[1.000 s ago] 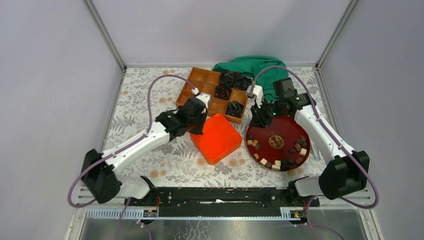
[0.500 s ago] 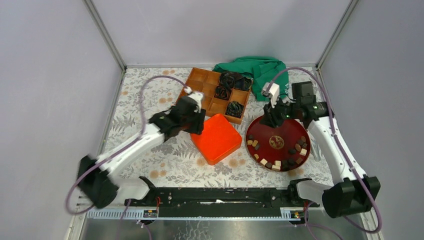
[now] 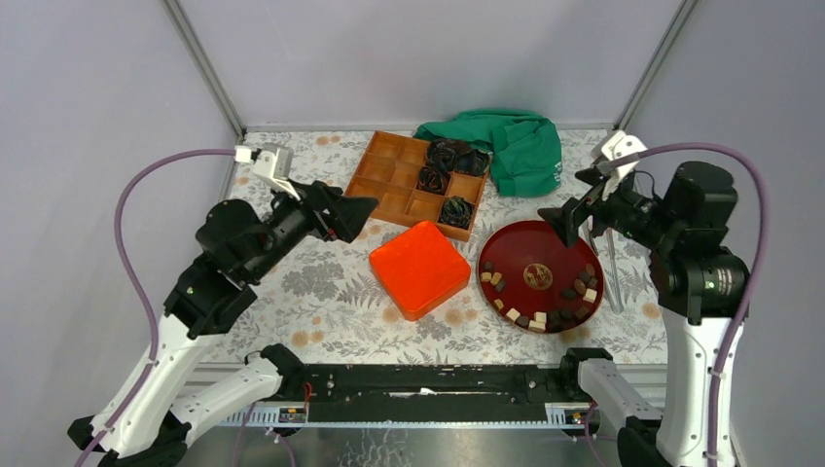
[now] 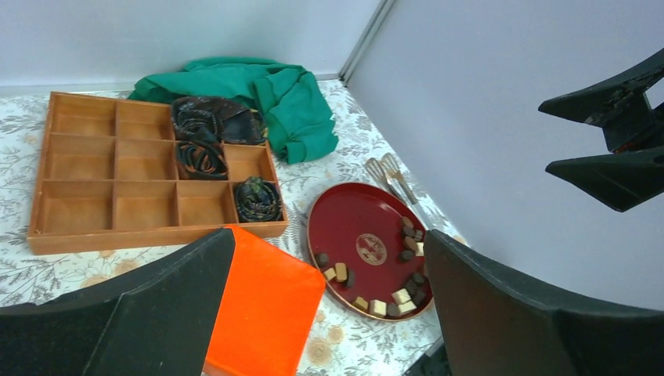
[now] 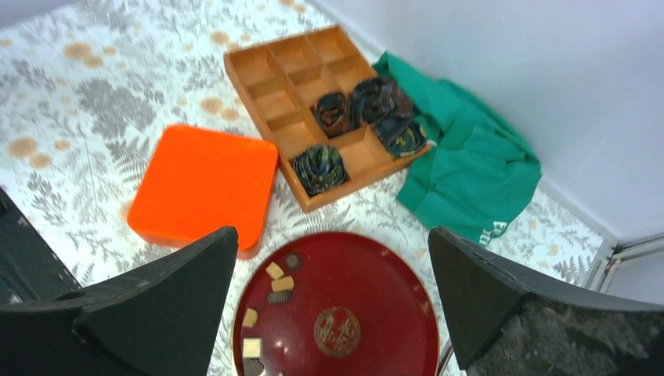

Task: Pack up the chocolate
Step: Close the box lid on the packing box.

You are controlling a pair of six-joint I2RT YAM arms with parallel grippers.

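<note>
Two tools, both spread wide and empty: left tool [image 3: 355, 216], right tool [image 3: 574, 206]. Chocolate [image 3: 538, 319] strewn along near rim of red plate [image 3: 545, 248], right side of counter [image 3: 292, 292]; just near of right tool, well apart from left.

In the top view, the divided tray [image 3: 389, 161] sits upper centre, with bundles [image 3: 432, 179] in its right-hand compartments. The cloth [image 3: 516, 146] lies just beside its upper right corner. Below the tray lies the square box [image 3: 419, 269]. Right of the box, the round plate [image 3: 525, 245] carries the chocolate [image 3: 538, 325]. Tongs [image 3: 613, 277] lie along the plate's right rim.
</note>
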